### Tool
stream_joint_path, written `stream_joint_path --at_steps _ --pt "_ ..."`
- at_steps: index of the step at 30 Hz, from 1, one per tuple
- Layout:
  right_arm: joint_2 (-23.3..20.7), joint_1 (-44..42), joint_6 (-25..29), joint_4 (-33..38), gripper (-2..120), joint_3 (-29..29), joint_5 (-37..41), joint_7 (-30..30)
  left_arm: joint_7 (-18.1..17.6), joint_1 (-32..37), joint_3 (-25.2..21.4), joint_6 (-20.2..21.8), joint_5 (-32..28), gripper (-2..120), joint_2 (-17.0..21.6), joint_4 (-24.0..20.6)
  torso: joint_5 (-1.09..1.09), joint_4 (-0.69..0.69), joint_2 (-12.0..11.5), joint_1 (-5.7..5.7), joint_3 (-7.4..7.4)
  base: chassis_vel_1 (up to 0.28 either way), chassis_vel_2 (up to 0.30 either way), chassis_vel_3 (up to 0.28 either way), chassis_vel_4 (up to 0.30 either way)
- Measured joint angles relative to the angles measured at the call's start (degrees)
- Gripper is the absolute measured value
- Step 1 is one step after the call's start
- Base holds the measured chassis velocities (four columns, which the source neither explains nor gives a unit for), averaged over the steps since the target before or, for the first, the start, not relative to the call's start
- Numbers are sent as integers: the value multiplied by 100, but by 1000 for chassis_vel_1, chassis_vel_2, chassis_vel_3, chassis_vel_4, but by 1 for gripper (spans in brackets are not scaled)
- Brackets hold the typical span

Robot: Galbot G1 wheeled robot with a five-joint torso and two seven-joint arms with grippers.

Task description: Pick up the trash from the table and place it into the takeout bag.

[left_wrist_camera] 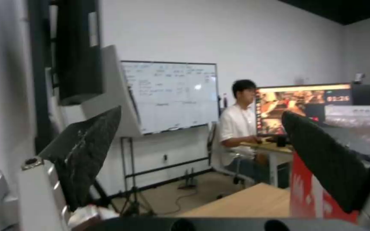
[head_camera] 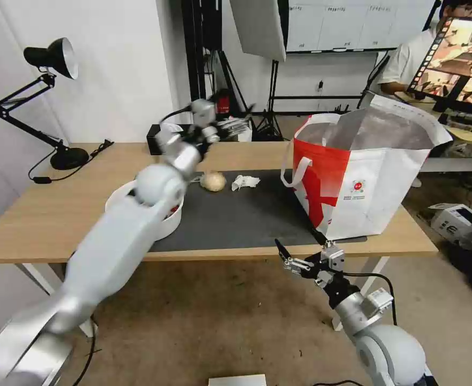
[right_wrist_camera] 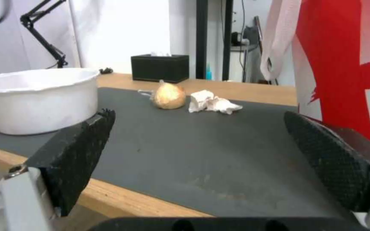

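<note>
Light-wood surface (head_camera: pixel 48 214) under dark grey mat (head_camera: pixel 236 214); white bowl (right_wrist_camera: pixel 39 99); beige ball (head_camera: pixel 213 181); white napkin (head_camera: pixel 245 182); white-and-red bag (head_camera: pixel 362 182), silver lining; black tissue box (right_wrist_camera: pixel 160 68); black textured pads (right_wrist_camera: pixel 322 154).

Stood at the back left corner of the desktop: a black articulated desk lamp (head_camera: pixel 43 88), its round base (head_camera: pixel 68 158) planted on the wood and its cord (head_camera: pixel 48 174) looping around in front of it. Sat against the far edge: a black tissue box (right_wrist_camera: pixel 159 67), white tissue poking from its top. Filled the room behind: a whiteboard (left_wrist_camera: pixel 172 94) on a black stand, a softbox panel (head_camera: pixel 258 27) on a tripod, a lit monitor (head_camera: pixel 458 56) on another desk, and a white cardboard box (head_camera: pixel 453 219) down on the floor.
</note>
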Motion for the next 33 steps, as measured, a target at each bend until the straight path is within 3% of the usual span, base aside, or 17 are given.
stream_joint_path --at_steps 9,15,20,27,33 --pt "11 59 21 -48 100 19 -1 2 -62 1335 -1066 -142 25 100 655 -890 0 2 1 0 -1 0 0 0 0" --pt "-8 96 98 -131 100 34 -4 2 -246 2716 -1974 -331 27 100 1017 -1691 1 0 1 0 -1 0 0 0 0" --pt "-49 76 295 -175 100 78 80 4 -276 3829 -2736 -483 204 100 825 -2163 2 -1 1 -1 -1 0 0 0 0" --pt "-28 -12 788 -272 100 73 214 139 -284 4874 -3516 -781 496 100 393 -2425 3 -1 1 0 0 0 0 0 0" --pt "147 -151 1288 -375 100 10 230 352 -290 5640 -3844 -1087 683 100 94 -2578 2 0 0 0 0 0 0 0 0"
